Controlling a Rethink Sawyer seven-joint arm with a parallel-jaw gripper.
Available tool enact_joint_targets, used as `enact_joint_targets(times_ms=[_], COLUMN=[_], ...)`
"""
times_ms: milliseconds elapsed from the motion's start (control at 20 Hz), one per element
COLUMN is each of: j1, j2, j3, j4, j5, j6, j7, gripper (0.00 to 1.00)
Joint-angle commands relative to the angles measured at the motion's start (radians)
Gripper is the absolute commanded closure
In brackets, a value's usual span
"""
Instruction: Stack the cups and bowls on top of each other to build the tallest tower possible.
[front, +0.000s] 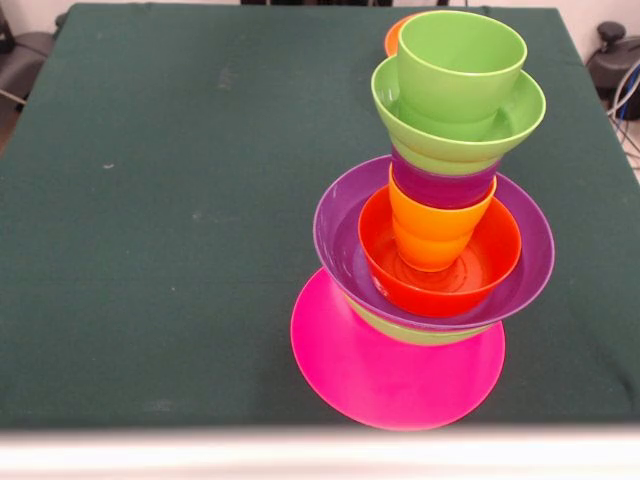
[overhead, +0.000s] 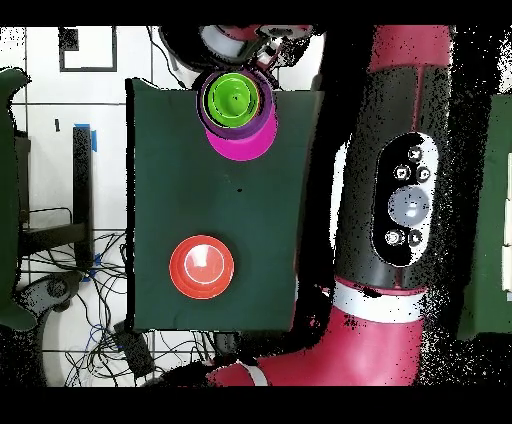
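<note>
The wide glossy pink plastic plate (front: 400, 375) is carrying the tower (front: 440, 210) at the table's (front: 150, 200) five o'clock; the remaining orange-red bowl (overhead: 202, 267) is waiting apart, needing centred placement. The gripper's fingers I cannot tell.

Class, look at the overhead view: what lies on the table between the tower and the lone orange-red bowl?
Nothing: in the overhead view, only bare green tabletop separates the tower from the orange-red bowl.
</note>
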Motion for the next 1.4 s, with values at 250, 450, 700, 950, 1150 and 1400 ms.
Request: enact_joint_targets(times_ms=[250, 450, 700, 950, 1150, 1400], j1=[0.036, 0.042, 0.042, 0.033, 0.025, 0.011], j2=[0.079, 0.112, 0.146, 0.148, 0.144, 0.146], j3=[0.023, 0.036, 0.051, 0.04, 0.026, 0.016], j4=[-0.134, -0.178, -0.216, -0.199, -0.182, -0.155], j5=[-0.114, -0.131, -0.15, -0.134, -0.121, -0.107], j6=[0.161, 0.155, 0.138, 0.11, 0.092, 0.05], j7=[-0.107, -0.124, -0.155, -0.17, -0.178, -0.194], gripper=[1.0, 1.0, 1.0, 1.0, 1.0, 1.0])
